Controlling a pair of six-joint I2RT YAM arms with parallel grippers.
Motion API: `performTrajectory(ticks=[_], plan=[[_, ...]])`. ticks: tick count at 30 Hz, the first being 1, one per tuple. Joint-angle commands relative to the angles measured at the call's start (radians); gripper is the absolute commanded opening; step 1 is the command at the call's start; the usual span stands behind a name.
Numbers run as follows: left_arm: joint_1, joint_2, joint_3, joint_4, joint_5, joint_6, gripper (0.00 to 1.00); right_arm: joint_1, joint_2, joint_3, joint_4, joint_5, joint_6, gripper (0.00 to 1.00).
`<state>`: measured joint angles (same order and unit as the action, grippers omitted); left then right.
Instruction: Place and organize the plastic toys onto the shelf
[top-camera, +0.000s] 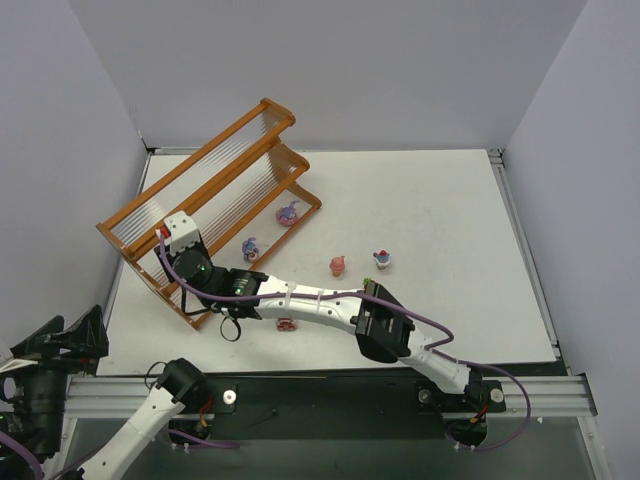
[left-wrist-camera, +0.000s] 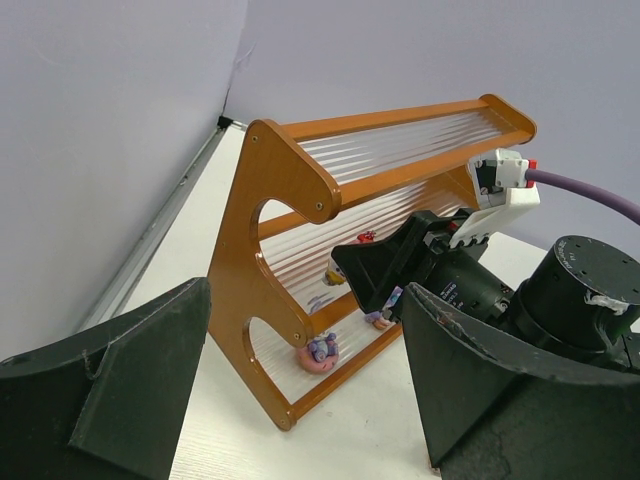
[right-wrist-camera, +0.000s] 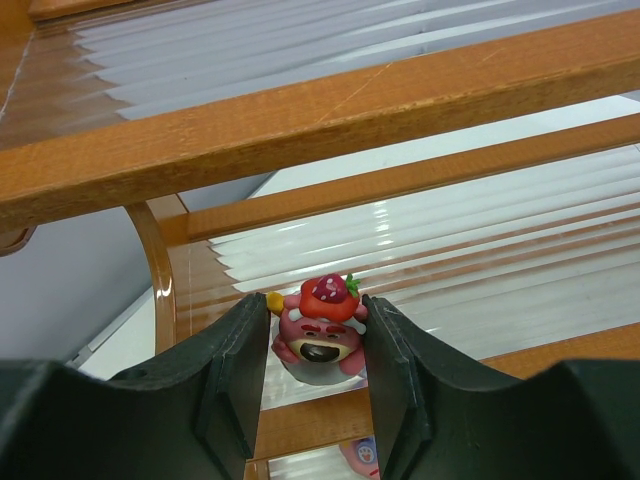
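Sitting between the two dark fingers (right-wrist-camera: 230, 370) of the right gripper (right-wrist-camera: 315, 315), a little pink toy (right-wrist-camera: 318, 345) with a red strawberry on top is squeezed from both sides, so the gripper is clamped on it. The toy is held up in front of the shelf (right-wrist-camera: 400, 110), close to the clear ribbed slats of a middle step. Whether the slats are touched cannot be told. From above, the right arm (top-camera: 330, 305) is seen stretched across the table (top-camera: 440, 220) to the near left end of the shelf. A purple toy (top-camera: 288, 212) is seen on the lowest step, and a second purple toy (top-camera: 250, 247) is seen on the same step, nearer to the gripper. Two more toys are seen lying on the table, apart from the shelf: a red-pink toy (top-camera: 338, 265) and, near it, a blue and pink toy (top-camera: 382, 260). Another small toy (top-camera: 286, 324) is half hidden by the right arm. The left gripper (left-wrist-camera: 305, 300) is held high at the near left corner, with its fingers spread wide apart and nothing held between them.
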<state>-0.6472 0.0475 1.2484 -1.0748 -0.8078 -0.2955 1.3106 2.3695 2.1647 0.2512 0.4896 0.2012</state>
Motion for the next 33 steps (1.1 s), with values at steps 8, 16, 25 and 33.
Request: performTrajectory(ticks=[8,16,25,33], plan=[[-0.012,-0.014,0.017,-0.014,-0.019,-0.001,0.87,-0.007,0.005,0.029,0.04,0.014,0.007,0.25],[-0.014,-0.021,0.022,-0.02,-0.024,-0.007,0.87,-0.008,0.011,0.035,0.06,0.014,0.004,0.37],[-0.016,-0.021,0.029,-0.028,-0.027,-0.008,0.87,-0.008,0.011,0.02,0.115,0.024,-0.006,0.5],[-0.023,-0.024,0.032,-0.03,-0.036,-0.011,0.87,-0.011,0.014,0.03,0.117,0.027,-0.008,0.5]])
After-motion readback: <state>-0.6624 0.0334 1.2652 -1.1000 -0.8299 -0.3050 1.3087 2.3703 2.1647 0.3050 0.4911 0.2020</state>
